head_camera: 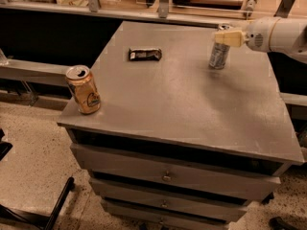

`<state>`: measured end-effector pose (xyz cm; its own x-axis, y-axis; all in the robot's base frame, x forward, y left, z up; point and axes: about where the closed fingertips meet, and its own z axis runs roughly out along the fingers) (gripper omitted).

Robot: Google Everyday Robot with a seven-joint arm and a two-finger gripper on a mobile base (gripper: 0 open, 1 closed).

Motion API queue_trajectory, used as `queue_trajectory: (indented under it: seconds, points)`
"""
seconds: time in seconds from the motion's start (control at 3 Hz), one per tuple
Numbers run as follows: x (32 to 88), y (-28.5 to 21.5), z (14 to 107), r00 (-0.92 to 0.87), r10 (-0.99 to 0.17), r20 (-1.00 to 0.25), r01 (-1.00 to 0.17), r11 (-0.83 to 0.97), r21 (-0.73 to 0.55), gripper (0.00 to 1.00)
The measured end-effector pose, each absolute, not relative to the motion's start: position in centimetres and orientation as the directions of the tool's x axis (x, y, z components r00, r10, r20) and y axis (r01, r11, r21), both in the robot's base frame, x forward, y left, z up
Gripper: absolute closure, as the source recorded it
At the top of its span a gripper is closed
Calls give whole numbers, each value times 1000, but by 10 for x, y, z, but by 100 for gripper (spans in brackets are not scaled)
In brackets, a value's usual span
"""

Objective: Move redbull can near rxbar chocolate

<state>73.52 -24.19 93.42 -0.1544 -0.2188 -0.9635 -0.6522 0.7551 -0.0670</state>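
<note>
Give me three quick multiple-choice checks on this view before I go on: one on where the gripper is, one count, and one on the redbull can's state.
1. Over the cabinet top, where is the gripper?
A. At the top of the redbull can, on the far right side
B. Above the near left corner
C. Dead centre

2. How many cans stand on the cabinet top?
A. One
B. Two
C. Three

3. The redbull can is:
A. Lying on its side
B. Crushed flat
C. Upright

Answers:
1 A: the gripper reaches in from the right and sits at the redbull can's top.
2 B: only the redbull can and a tan-gold can are there.
3 C: its sides run vertical, with its base on the surface.
</note>
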Motion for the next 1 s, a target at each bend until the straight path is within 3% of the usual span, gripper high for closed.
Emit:
queue_trajectory:
  seconds: [0.33, 0.67, 1.0]
  points:
    - [733, -250, 931, -179, -199, -964, -628, 777, -43, 72]
    - [727, -247, 944, -164, -168, -972, -636, 772, -26, 95]
    - [716, -231, 973, -114, -145, -983, -670, 742, -32, 100]
